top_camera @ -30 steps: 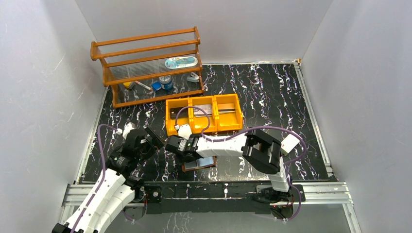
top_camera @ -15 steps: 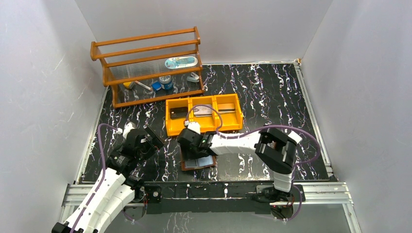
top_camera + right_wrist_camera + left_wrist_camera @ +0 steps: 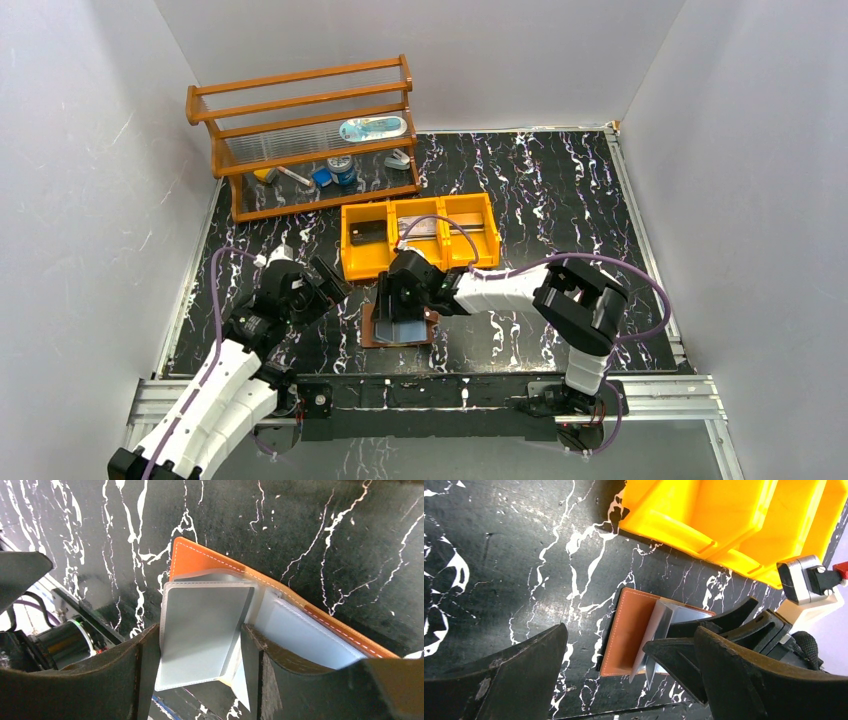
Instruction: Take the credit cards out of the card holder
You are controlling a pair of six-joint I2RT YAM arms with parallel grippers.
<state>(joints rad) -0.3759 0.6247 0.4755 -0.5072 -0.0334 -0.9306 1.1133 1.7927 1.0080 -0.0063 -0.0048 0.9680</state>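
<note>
The brown card holder lies open on the black mat near the front edge. Its pale grey-blue sleeves are spread, and one leaf stands raised. I cannot tell cards from sleeves inside it. My right gripper is over the holder, jaws apart, one finger on each side of the raised leaf. The brown leather shows behind it. My left gripper is open and empty just left of the holder, which lies in front of it. The right arm's fingers show there against the sleeves.
An orange three-compartment tray stands just behind the holder and holds flat cards; it also shows in the left wrist view. A wooden rack with small items stands at the back left. White walls close in the mat.
My right gripper has stayed over the holder and now straddles a sleeve. The holder has shifted slightly left. My left gripper has moved a little toward the holder.
</note>
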